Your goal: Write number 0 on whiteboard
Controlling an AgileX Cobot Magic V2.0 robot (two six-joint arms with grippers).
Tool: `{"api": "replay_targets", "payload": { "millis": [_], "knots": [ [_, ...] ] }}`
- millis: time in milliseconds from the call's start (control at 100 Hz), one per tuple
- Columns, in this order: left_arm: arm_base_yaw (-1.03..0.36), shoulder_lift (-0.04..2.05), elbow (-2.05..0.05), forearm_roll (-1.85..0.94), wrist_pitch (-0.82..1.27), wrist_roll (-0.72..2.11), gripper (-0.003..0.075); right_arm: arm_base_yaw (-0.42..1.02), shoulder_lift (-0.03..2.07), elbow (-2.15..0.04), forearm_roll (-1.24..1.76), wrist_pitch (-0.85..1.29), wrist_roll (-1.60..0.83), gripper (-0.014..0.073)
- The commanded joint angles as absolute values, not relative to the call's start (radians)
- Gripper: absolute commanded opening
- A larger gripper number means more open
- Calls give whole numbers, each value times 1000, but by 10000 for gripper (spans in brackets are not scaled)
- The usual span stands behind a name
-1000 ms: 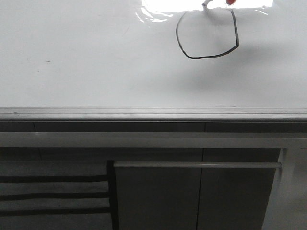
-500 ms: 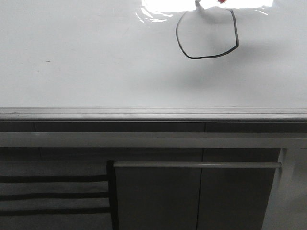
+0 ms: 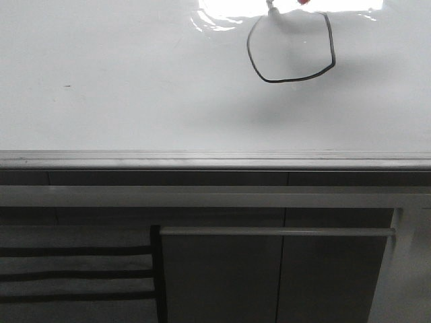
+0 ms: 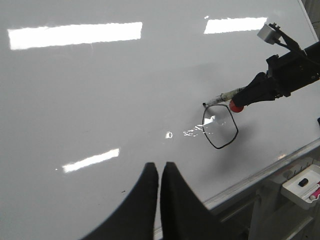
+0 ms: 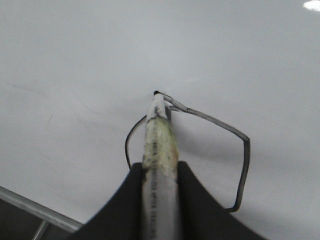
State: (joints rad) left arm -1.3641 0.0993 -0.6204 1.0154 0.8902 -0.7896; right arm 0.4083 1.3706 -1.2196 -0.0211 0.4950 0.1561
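Note:
The whiteboard [image 3: 135,87] fills the upper half of the front view, glossy white under glare. On it is the number 0 [image 3: 289,81], a thin black angular loop near the far right. My right gripper [image 5: 160,167] is shut on a pale marker [image 5: 159,135]. The marker's black tip [image 5: 156,93] touches the board at the loop's upper corner, and its barrel hides where the line [image 5: 246,150] joins up. From the left wrist view the right gripper [image 4: 248,96] reaches in from the side, with the marker [image 4: 226,95] above the loop [image 4: 219,148]. My left gripper [image 4: 159,167] hangs shut and empty over bare board [image 4: 100,100].
A grey metal rail [image 3: 202,160] runs along the board's near edge, with dark cabinet fronts [image 3: 222,269] below it. A tiny dark speck [image 3: 67,86] marks the board at the left. A white tray [image 4: 305,185] holding small items sits beyond the board's edge.
In the front view the marker tip has slid leftward along the top of the loop, and the red part of the marker has moved left with it. The left gripper shows no movement.

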Motion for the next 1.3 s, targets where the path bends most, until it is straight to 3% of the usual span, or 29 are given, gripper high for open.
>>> {"api": "replay_targets", "payload": {
  "millis": [0, 490, 770, 860, 1010, 1080, 1290],
  "knots": [
    [-1366, 116, -641, 1049, 842, -797, -20, 401, 1321, -1248, -40, 455, 158, -47],
    [-1366, 116, -641, 980, 840, -797, -20, 401, 888, -1242, -18, 774, 69, -48],
    [-1366, 169, -641, 826, 667, -657, -15, 425, 746, -1078, 495, 919, -333, -48],
    [-1366, 239, -641, 743, 615, -555, 53, 461, 724, -992, 597, 918, -424, -47],
    [-1366, 374, -650, 620, 523, -454, 288, 560, 700, -915, 697, 913, -558, -47],
    [-1366, 436, -660, 599, 473, -446, 358, 611, 700, -915, 700, 905, -601, -47],
    [-1388, 600, -754, 369, 451, -233, 372, 717, 737, -918, 677, 900, -674, -47]
  ]
}}
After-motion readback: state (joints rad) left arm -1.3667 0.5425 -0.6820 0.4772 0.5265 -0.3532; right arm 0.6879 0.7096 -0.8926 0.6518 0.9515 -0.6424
